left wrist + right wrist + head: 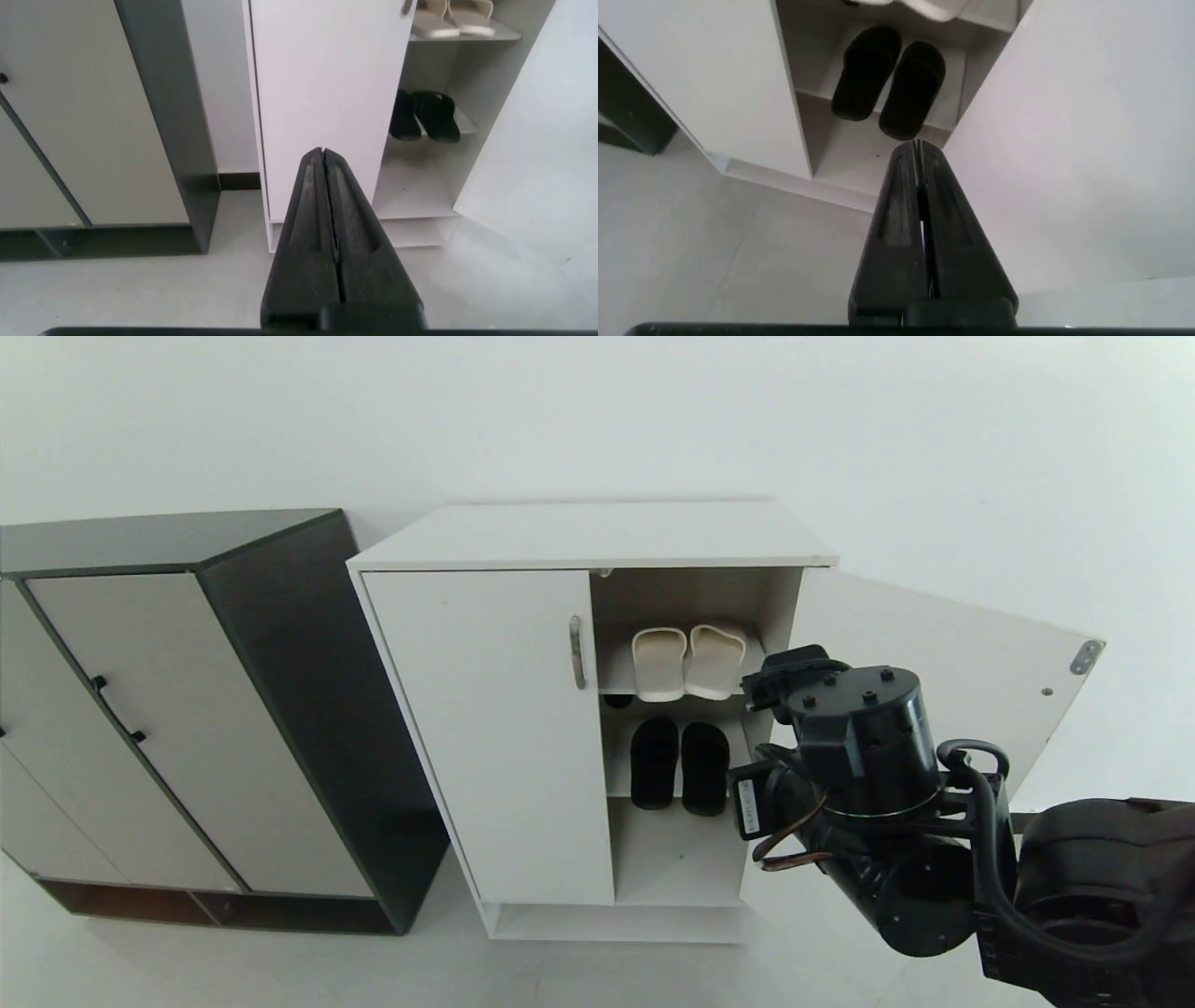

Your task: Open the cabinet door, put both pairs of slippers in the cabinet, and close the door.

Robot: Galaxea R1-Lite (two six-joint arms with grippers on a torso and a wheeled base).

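At nine o'clock in the head view, a dark grey cabinet stands on the floor with its pale doors shut. Just beside it, at the centre, stands the white cabinet. Its left door is shut, and a metal handle stands upright at the door's inner edge.

The right half of the white cabinet is uncovered. The cream slippers lie side by side on the upper shelf. The black slippers lie side by side on the shelf below, at six o'clock from the cream pair. The right door is swung wide open toward three o'clock, with a small metal fitting near its far edge. The right arm is at four o'clock, and its wrist overlaps the cabinet's right wall and the lower part of the open door.

In the left wrist view, the left gripper is clenched on nothing, its tip in front of the shut left door. In the right wrist view, the right gripper is likewise pressed together and empty, with the black slippers beyond its tip.
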